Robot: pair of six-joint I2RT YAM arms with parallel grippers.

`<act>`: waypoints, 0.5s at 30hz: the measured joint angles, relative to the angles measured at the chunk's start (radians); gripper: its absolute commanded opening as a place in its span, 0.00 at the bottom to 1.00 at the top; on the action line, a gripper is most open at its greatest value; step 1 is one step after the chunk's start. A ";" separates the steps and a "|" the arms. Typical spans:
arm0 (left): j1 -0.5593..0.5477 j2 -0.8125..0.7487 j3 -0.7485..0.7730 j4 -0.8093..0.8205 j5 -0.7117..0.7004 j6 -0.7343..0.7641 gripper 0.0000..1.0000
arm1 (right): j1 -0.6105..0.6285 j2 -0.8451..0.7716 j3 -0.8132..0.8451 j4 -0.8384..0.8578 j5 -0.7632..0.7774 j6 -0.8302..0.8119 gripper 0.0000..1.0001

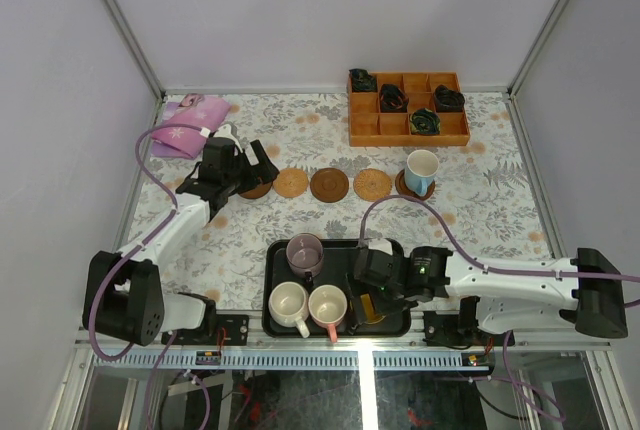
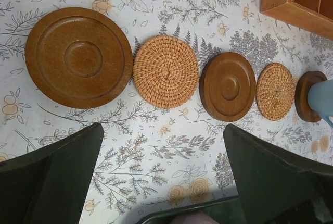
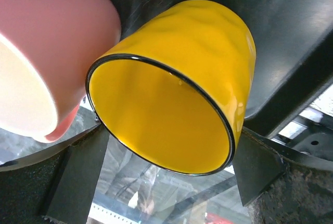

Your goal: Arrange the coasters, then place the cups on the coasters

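My right pincer (image 3: 166, 169) stands wide, 1 finger on each side of the yellow cup (image 3: 171, 78) in the black tray (image 1: 335, 250), beside the cream cup (image 1: 288, 302), pink-handled cup (image 1: 328, 305) and mauve cup (image 1: 304, 250). Farther out, my left pincer (image 2: 164, 161), also wide and holding nothing, hangs at the left end of the row of 5 coasters (image 2: 165, 71). The blue-handled cup (image 1: 421, 168) sits on the rightmost.

We count five coasters (image 2: 228, 86): three dark wood, two woven. We count five cups (image 1: 304, 252), one black tray (image 1: 338, 249), one orange compartmented box (image 1: 400, 137), one pink cloth (image 1: 185, 115).
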 measured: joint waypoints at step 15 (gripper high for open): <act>0.000 -0.002 -0.003 0.011 0.000 -0.030 1.00 | 0.001 -0.103 0.041 -0.249 0.261 0.097 0.99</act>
